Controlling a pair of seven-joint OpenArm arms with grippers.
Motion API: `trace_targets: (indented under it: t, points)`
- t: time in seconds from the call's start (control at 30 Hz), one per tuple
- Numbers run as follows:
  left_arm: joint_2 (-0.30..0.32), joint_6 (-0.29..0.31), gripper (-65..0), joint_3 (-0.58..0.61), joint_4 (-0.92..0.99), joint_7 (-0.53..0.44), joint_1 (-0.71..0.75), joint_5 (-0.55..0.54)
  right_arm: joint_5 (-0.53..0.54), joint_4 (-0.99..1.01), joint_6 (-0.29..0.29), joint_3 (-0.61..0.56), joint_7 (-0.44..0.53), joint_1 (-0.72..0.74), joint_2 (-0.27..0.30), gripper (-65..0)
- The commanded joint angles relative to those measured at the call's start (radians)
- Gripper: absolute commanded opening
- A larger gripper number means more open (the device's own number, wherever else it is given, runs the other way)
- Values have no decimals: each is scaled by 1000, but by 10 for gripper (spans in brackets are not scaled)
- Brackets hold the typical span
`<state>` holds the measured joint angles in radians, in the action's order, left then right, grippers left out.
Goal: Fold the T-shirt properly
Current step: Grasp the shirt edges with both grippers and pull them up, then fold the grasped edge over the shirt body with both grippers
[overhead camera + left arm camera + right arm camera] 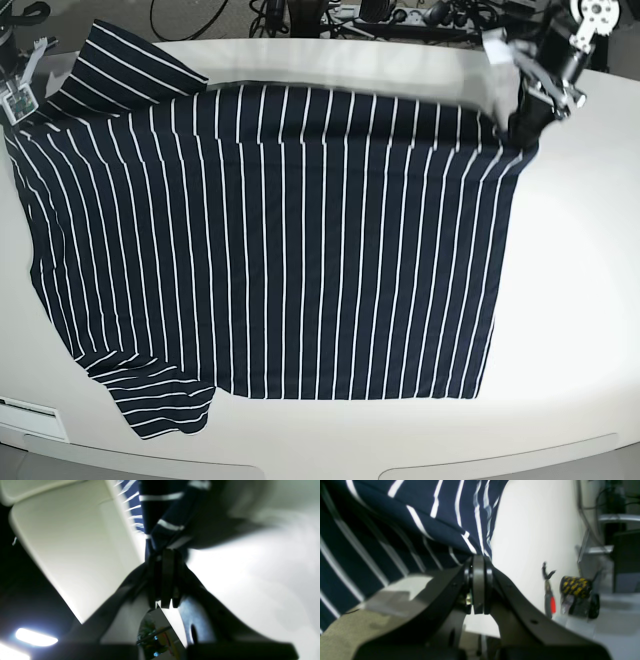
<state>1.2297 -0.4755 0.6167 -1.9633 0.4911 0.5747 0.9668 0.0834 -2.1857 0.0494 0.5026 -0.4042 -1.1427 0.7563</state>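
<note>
Gripping the T-shirt (280,240) at two o'clock, your left pincer (167,555) is clenched on cloth. Your right pincer (478,560) pinches it too — at ten o'clock on the surface (570,300).

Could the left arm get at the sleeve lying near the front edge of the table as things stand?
Probably not right away: the left gripper is shut on the T-shirt at its far corner, and the front sleeve lies diagonally across the table. Nothing else blocks the way.

**Both grippers clamped at the far corners**

The left gripper (167,555) sits closed, its jaws pinching a bunched corner of the T-shirt (290,250). The right gripper (480,562) is likewise closed on the cloth's edge. In the base view both arms reach in from the far side, well apart.
</note>
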Motion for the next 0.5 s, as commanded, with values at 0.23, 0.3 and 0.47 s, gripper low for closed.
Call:
trace_targets:
  t: [0.23,0.3,0.47]
  points:
    - [-133,174,-650,-241,56,-379,-214,-464,141,139,203,14,151,297,81,-650]
    - [-159,196,-650,-240,76,-380,-263,-499,158,195,246,14,151,376,81,-650]
    - [-217,196,-650,-240,149,-380,-347,-513,231,294,336,10,150,511,81,-650]
